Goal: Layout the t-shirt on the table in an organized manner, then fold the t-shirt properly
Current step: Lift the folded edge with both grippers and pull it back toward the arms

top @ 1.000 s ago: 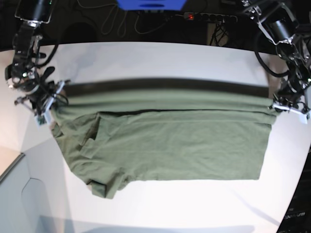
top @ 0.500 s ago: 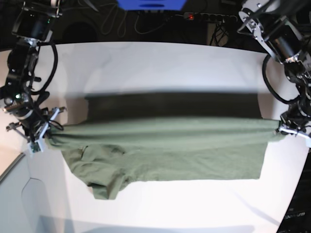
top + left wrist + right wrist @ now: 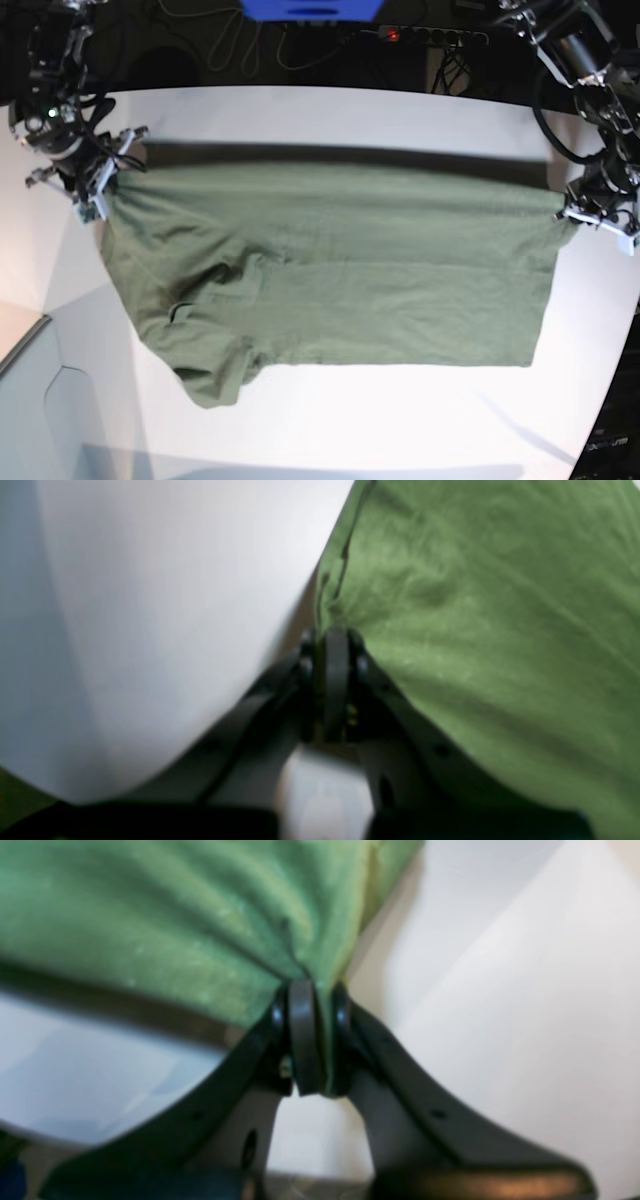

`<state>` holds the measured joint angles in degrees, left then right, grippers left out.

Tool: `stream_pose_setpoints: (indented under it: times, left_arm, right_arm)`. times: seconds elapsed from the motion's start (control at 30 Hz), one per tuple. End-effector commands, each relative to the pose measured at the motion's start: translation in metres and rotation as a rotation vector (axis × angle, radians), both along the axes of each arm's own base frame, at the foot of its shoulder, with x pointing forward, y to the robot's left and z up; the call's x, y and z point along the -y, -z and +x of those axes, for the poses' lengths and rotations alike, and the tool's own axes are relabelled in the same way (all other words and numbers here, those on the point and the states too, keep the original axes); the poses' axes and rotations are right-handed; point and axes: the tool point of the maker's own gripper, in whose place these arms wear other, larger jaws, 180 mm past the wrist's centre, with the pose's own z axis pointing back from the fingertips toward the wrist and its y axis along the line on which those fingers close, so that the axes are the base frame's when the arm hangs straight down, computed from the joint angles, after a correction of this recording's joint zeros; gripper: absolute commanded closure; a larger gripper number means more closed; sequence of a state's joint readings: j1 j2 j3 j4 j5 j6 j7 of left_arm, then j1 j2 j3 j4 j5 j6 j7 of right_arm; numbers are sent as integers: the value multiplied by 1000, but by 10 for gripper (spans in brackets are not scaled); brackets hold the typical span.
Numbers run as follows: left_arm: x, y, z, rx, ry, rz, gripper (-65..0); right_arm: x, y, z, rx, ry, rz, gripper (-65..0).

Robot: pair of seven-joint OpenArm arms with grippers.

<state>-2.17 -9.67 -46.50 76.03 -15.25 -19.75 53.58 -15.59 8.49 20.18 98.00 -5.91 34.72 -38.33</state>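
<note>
T-shirt point(image 3: 330, 280) hangs stretched between the two arms above the table point(image 3: 330, 120), olive-green, its upper edge pulled into a nearly straight line across the base view. Lower part of the cloth drapes down onto the white surface; one bunched, rumpled corner lies at the lower left of the base view, while the opposite lower corner lies flat and square.

Right gripper point(image 3: 312, 990): fingers clenched on a gathered corner of the fabric; cloth fans out up and to the left from the pinch in the right wrist view. In the base view it sits at the upper left corner of the cloth point(image 3: 95, 185).

Left gripper point(image 3: 332, 637): fingers clenched on the fabric edge; green cloth spreads to the right of the pinch, white tabletop to the left. In the base view it holds the upper right corner point(image 3: 590, 215).

Dark shadow band lies on the table just behind the raised edge.
</note>
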Motion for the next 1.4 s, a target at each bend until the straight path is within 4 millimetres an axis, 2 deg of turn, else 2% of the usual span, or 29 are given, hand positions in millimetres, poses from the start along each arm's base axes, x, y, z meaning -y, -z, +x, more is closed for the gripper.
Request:
stream_pose_setpoints:
  times: [0.0,0.1,0.17,0.27,0.37,0.5,0.67,0.97,1.37]
  left_arm:
    - [-7,-7,0,18,-1,24,0]
    - [-5,2,-14,-15,-1,21,0]
    - [-5,8,-24,-38,0,19,0]
    - [-7,9,-39,-59,6,45,0]
    - [-9,1,-46,-53,16,79,0]
    - [-5,-3,-47,-45,20,86,0]
    - [-1,5,-60,-72,22,79,0]
    - [0,11,-69,-94,21,74,0]
    - [2,11,-69,-95,22,69,-1]
  right_arm:
    - [6,-6,-3,11,-7,-24,0]
    - [-1,8,-28,-43,0,-4,0]
    - [4,12,-42,-65,31,0,0]
    - [11,14,-51,-72,83,9,0]
    - [19,16,-63,-88,110,0,0]
    - [22,19,-75,-114,114,-6,0]
    - [20,25,-90,-150,112,-5,0]
    - [14,31,-101,-173,126,15,0]
    - [10,30,-97,-162,130,23,-9]
